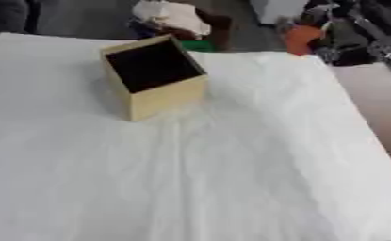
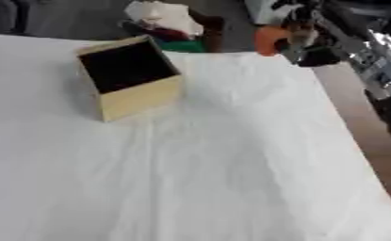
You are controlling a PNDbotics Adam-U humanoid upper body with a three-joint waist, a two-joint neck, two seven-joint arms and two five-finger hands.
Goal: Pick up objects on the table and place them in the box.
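Nearest the camera it's just wrinkled white cloth covering the tabletop. Further back on the left sits the tan box, open top, dark inside, turned cornerwise and sitting alone on the cloth. The right hand is up at the far right corner, past the cloth's edge, with an orange object right against it. It's blurry, so I can't tell if the fingers are wrapped around it.

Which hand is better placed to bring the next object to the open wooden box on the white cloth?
The right. The right hand shows at the far right table edge, beside an orange object, right of the open tan wooden box. The left hand is not in view.
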